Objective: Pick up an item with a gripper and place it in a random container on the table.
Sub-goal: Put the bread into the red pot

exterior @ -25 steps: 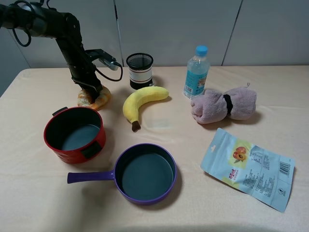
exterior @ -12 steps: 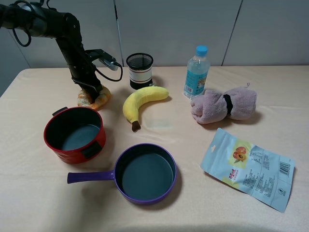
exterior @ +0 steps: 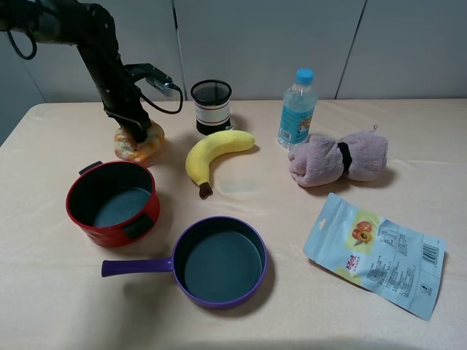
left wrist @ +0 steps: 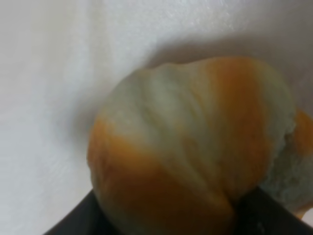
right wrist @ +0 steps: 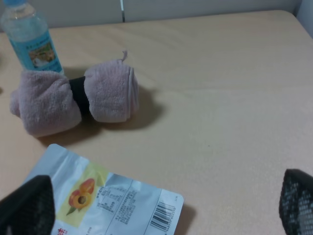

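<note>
Exterior high, left pincer: the black arm-end with dark jaws and trailing cables (exterior: 133, 130) comes down steeply from above and is pinching the small curled, glossy orange-and-tan croissant-shaped pastry toy (exterior: 136, 144).
Exterior high, pastry toy: directly under the left pincer, low over the wide table in pale beige cloth (exterior: 66, 306). Whether it touches the cloth cannot be told.
Exterior high, container: the round red pot with a dark grey inside and black side handles (exterior: 102, 232) stands near the left pincer on its camera-ward side, with nothing in it.
Exterior high, neighbours: a yellow banana (exterior: 211, 153) lies beside the left pincer toward the table's middle. A black mesh cup (exterior: 211, 106) stands behind the banana. A purple long-handled pan (exterior: 135, 267) sits past the pot, well apart from the pincer.
Left wrist, grip: the ridged toy fills the view. Dark jaw edges of the left pincer (left wrist: 168, 215) show on either side of it, and only a shallow slice seems caught between them.
Right wrist, right pincer: the dark fingertips (right wrist: 24, 205) are spread wide, so the right pincer (right wrist: 160, 210) holds nothing. A printed snack pouch (right wrist: 98, 196) lies just ahead and a rolled pink towel (right wrist: 73, 98) farther out.
Risk, slip: the smooth rounded surface and shallow bite could let the toy squirt out during the carry.
Risk, pot: a low carry could knock the near rim, and a release off-centre could bounce the toy out.
</note>
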Tool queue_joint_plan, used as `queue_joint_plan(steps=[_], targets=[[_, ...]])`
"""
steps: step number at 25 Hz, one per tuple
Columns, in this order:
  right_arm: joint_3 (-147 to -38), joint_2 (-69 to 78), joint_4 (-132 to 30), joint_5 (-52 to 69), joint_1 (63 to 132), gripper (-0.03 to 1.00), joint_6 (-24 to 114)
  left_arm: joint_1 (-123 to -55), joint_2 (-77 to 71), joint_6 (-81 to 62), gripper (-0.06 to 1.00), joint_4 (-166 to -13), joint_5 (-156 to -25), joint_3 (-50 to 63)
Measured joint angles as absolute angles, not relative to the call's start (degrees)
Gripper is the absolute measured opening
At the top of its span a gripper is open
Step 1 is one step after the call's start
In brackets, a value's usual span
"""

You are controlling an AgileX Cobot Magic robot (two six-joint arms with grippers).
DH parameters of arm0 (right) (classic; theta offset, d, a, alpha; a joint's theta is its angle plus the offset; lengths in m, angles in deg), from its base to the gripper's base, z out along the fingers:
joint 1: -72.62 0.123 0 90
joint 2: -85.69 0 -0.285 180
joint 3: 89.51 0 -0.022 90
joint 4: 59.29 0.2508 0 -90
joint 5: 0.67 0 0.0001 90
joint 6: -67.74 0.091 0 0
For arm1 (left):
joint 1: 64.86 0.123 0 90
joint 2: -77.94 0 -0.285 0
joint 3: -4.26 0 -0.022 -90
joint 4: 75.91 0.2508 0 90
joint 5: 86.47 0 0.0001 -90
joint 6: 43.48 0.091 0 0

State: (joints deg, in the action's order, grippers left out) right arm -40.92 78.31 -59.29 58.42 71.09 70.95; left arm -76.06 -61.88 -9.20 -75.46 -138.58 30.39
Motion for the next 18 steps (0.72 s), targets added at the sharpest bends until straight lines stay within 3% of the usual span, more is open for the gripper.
queue_joint_plan(steps=[18], targets=[[-40.9, 78.3, -59.3, 58.4, 71.1, 0.69, 71.0, -76.1, -51.2, -11.4, 0.43, -75.3, -148.9, 33.2]])
